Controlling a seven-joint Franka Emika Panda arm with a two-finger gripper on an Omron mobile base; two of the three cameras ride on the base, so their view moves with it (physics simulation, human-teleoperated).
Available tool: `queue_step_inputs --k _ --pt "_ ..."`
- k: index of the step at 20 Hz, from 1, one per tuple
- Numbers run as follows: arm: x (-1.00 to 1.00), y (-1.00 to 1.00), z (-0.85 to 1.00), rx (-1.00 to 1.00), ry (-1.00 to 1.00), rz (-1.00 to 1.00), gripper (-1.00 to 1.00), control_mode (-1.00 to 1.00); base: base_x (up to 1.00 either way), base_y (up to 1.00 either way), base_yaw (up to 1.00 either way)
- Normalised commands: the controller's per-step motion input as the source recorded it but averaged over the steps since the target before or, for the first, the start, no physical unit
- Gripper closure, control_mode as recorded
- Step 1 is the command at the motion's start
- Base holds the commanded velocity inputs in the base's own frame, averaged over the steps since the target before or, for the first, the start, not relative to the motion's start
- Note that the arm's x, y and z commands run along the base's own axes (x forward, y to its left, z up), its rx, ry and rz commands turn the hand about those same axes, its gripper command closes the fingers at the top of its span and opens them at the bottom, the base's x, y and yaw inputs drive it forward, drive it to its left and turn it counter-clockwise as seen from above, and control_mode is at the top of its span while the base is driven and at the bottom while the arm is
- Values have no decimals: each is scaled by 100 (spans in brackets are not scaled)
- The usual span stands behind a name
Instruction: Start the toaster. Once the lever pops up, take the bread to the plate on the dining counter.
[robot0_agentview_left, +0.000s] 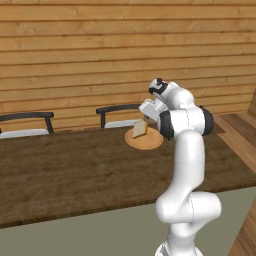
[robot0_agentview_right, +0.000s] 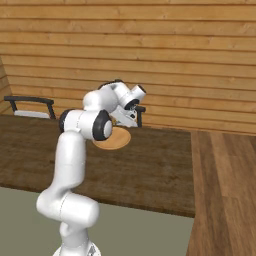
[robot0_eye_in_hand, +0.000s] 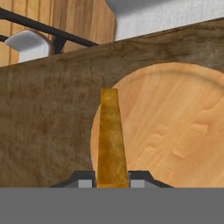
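gripper (robot0_eye_in_hand: 112, 183) clenched on bread (robot0_eye_in_hand: 111, 140), edge-on | bread over plate's (robot0_eye_in_hand: 175, 131) left rim | plate near counter's (robot0_agentview_left: 65, 175) far edge, bare wood around, chairs (robot0_agentview_left: 117, 116) beyond

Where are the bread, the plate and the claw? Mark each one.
bread (robot0_eye_in_hand: 110, 135), hand view, the crust edge facing the camera.
plate (robot0_eye_in_hand: 175, 131), hand view, its bare wooden face.
claw (robot0_eye_in_hand: 112, 181), hand view, midway between its two tips, shut on the bread.
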Motion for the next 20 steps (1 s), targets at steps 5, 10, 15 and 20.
queue_step_inputs --k 5,10,15,20 --pt "0 0 -1 0 0 0 -100 -100 0 0 0" --pt "-17 -3 0 0 0 -3 -100 -100 0 0 0" --pt "-34 -21 13 0 0 -11 -100 -100 0 0 0" --pt "-42 -26 20 0 0 -13 -100 -100 0 0 0"
